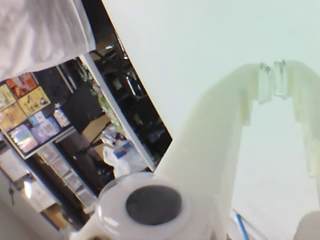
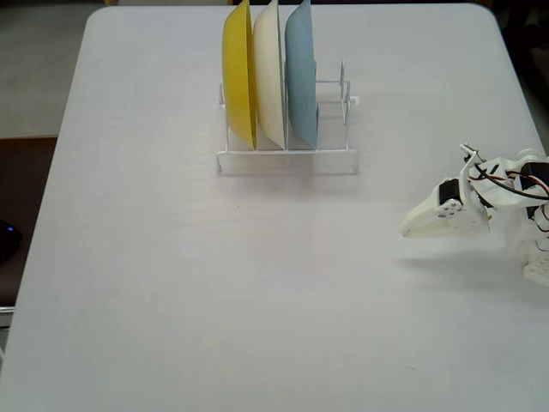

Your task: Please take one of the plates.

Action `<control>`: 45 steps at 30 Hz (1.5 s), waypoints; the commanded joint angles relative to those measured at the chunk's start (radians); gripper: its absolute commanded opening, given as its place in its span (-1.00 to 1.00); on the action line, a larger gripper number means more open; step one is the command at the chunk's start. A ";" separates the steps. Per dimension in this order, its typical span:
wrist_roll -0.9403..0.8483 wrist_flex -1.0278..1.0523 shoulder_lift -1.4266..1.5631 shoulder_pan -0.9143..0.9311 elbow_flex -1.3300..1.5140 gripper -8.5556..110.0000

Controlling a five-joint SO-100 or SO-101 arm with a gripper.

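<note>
No orange-terracotta plate shows in either view. In the fixed view a white wire rack (image 2: pixel 287 161) at the back of the table holds three upright plates: a yellow plate (image 2: pixel 238 73), a cream plate (image 2: pixel 268 77) and a light blue plate (image 2: pixel 301 77). My gripper (image 2: pixel 408 228) is at the right edge of the table, low over the surface, pointing left, well to the right of and nearer than the rack. In the wrist view its white fingertips (image 1: pixel 272 82) meet, with nothing between them.
The white table (image 2: pixel 214 283) fills the fixed view. The rack has free slots to the right of the blue plate. The arm's body and cables (image 2: pixel 515 184) sit at the right edge. The wrist view shows the table edge (image 1: pixel 132 130) and a cluttered room beyond.
</note>
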 commanded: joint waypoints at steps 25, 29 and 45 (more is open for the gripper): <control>-0.035 0.002 0.014 -0.006 -0.002 -0.86; -0.035 0.002 0.014 -0.006 -0.002 -0.86; -0.035 0.002 0.014 -0.006 -0.002 -0.86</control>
